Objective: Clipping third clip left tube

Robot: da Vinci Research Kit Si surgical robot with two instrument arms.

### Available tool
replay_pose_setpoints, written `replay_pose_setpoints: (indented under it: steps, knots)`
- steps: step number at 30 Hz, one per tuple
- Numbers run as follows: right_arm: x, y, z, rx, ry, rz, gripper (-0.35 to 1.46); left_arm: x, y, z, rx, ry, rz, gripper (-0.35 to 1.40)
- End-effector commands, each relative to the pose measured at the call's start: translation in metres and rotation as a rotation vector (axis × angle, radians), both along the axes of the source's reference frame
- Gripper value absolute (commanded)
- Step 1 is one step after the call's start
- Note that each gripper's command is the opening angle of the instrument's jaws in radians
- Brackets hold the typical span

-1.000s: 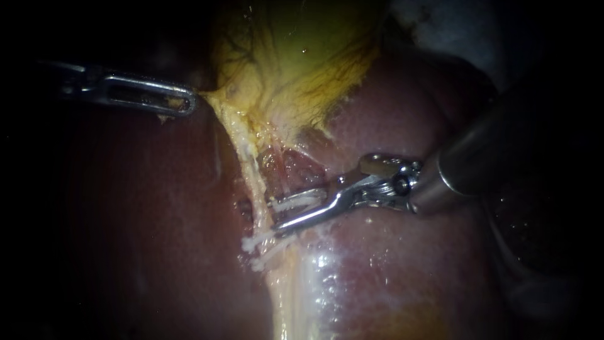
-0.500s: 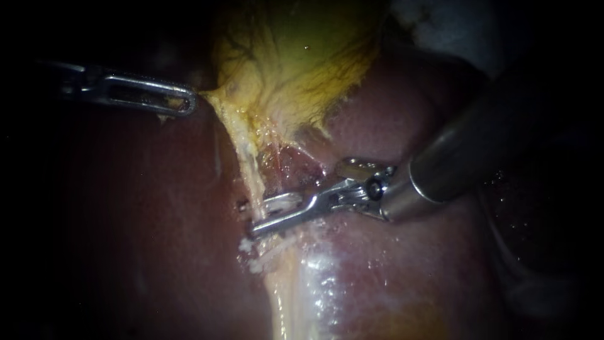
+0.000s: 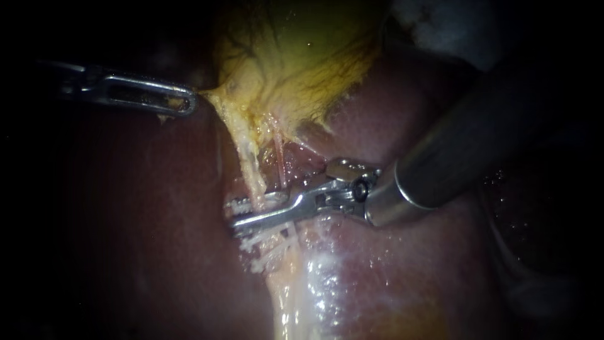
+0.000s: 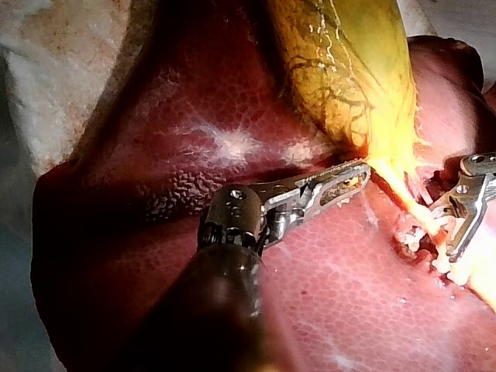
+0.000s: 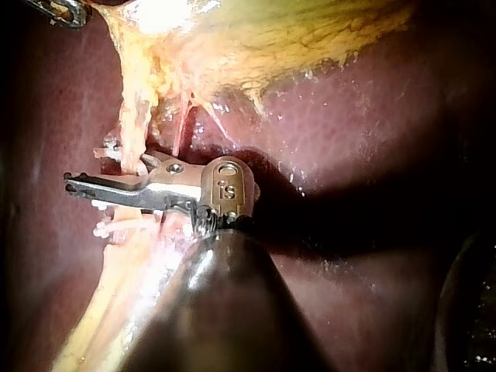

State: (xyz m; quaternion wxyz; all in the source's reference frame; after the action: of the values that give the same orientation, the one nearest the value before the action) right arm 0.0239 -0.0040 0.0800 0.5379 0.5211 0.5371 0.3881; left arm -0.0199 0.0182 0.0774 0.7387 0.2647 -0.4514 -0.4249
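Here left tube (image 3: 250,165) pale yellow, thin, taut, crossing right instrument (image 3: 234,213).

The right instrument (image 3: 234,214) hides the tube (image 3: 249,169) where they cross.

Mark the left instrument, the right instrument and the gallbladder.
left instrument (image 3: 187,101), endoscope view, on its tip.
right instrument (image 3: 235,217), endoscope view, at its tip, between the two prongs.
gallbladder (image 3: 296,63), endoscope view, on its yellow-green body.

Pale, blotchy padding (image 4: 54,70) as the base, glossy dark red liver (image 4: 155,147) lying directly upon it
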Motion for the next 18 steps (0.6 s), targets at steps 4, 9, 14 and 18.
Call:
replay_pose_setpoints:
  steps: [4,9,14,18]
  knots:
    - [0.0,0.0013,-0.0012,0.014,-0.014,0.017,0.53,0.0,0.0,0.0,0.0,0.0,0.0,-0.35]
    - [-0.0002,0.003,-0.0026,0.035,-0.026,0.032,0.53,0.0,0.0,0.0,0.0,0.0,0.0,-0.35]
    - [-0.0002,0.0038,-0.0033,0.046,-0.034,0.049,0.51,0.0,0.0,0.0,0.0,0.0,0.0,-0.35]
    - [-0.0001,0.0042,-0.0037,0.056,-0.045,0.072,0.51,0.0,0.0,0.0,0.0,0.0,0.0,-0.35]
